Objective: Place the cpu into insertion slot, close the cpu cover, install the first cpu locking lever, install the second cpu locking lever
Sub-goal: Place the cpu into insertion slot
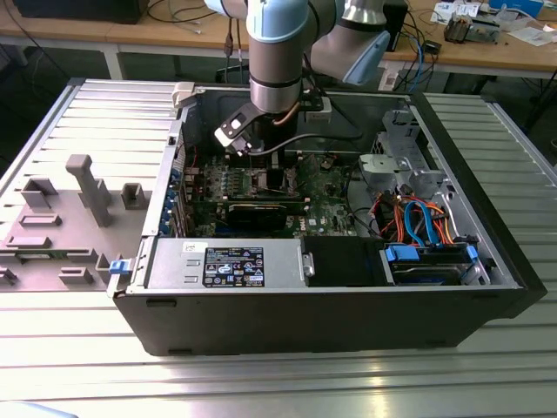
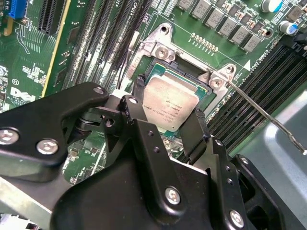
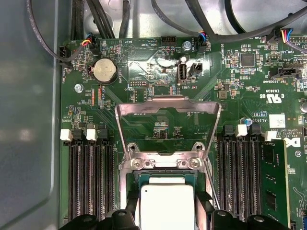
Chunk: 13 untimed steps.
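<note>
Claw (image 2: 169, 101) was clenched on the cpu (image 2: 170, 109), one finger on each of 2 opposite edges, chip flat, metal top up. Cpu sat right over the insertion slot (image 2: 188, 71), edges approx. square w/ the socket rim. Couldn't tell if it was seated or just above. So the slot lay straight along the claw's axis, no sideways offset visible. The cpu cover (image 3: 139, 108) stood hinged open beyond the slot, apart from chip and fingers. A thin lever rod (image 2: 264, 112) angled out from one socket corner. Arm (image 1: 277, 52) hung into the pc case (image 1: 331, 305).
</note>
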{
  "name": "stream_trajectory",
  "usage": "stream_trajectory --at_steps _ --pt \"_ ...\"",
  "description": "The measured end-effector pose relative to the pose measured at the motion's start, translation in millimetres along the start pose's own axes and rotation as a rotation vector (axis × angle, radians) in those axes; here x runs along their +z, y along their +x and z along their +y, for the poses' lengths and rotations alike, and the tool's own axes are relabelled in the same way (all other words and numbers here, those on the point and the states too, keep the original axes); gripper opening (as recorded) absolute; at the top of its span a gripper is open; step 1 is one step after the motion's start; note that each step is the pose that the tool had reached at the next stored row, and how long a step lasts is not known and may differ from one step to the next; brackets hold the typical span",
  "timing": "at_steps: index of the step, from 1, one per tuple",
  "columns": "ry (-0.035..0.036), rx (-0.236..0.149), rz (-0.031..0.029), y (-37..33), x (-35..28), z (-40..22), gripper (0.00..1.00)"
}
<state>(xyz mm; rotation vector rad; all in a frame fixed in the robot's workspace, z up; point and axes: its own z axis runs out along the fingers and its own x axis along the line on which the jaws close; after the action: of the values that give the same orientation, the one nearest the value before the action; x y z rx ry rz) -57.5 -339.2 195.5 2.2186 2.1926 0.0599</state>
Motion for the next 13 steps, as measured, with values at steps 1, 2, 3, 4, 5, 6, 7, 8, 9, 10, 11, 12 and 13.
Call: stream_trajectory --at_steps 1,2,3,4,5,6,7,8,9,10,11,12,13 --pt "0.0000 0.000 0.0001 0.0 0.1 0.0 0.54" --pt "-0.0004 0.000 0.0002 0.0 0.2 0.1 0.54" --pt "-0.0008 0.000 0.0009 0.1 0.4 0.1 0.54" --pt "-0.0015 0.000 0.0026 0.4 0.9 0.2 0.55" --pt "-0.0009 0.000 0.0014 0.2 0.7 0.2 0.61" --pt "-0.0002 0.000 0.0002 0.0 0.2 0.0 0.61" --pt "-0.0002 0.000 0.0003 0.0 0.2 0.0 0.68" --pt "-0.0001 0.000 0.0003 0.0 0.2 0.0 0.68" --pt "-0.0001 0.000 0.0001 0.0 0.1 0.0 0.68" --pt "0.0000 0.000 0.0000 0.0 -0.5 0.0 0.68" --pt "-0.0001 0.000 0.0002 0.0 -2.0 0.1 0.68" --pt "-0.0001 0.000 0.0001 0.1 -4.1 0.2 0.68" --pt "-0.0001 0.000 0.0002 0.1 -6.7 0.3 0.68"
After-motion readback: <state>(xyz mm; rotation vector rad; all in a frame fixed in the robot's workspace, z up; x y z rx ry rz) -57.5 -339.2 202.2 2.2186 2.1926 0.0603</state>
